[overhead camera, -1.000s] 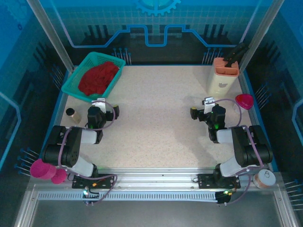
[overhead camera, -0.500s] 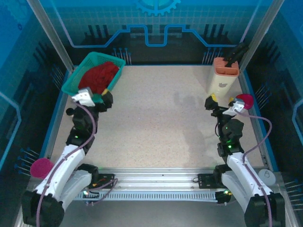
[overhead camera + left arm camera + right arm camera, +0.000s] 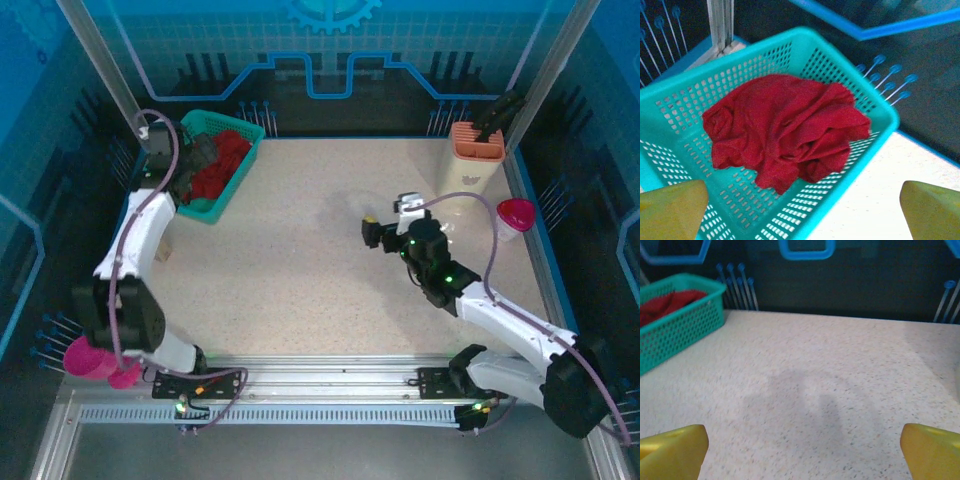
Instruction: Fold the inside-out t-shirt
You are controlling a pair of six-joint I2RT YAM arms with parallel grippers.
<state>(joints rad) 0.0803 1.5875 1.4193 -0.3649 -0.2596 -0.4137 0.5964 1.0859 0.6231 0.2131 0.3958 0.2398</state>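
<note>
— Since the left gripper (image 3: pixel 801 212) hovers at the upper left with its jaws spread wide and nothing between them, what worries you?

— The dark red, crumpled cloth t-shirt (image 3: pixel 785 130) lies bunched inside the teal perforated plastic basket (image 3: pixel 740 70). A pinch may catch only a single fold, so the shirt could slip free on the lift. It could also snag in the holes and drag the basket along.

— And further right?

— The pale speckled tabletop (image 3: pixel 300 270) at centre is where I judge the shirt must be spread. If it is dropped there in a heap, the layers would likely tangle and the fold come out crooked.

— The right gripper (image 3: pixel 385 215)?

— It is right of centre, its jaws just as wide and empty, well apart from the basket. If it comes late to a corner, one arm would be stretching the cloth alone.
</note>
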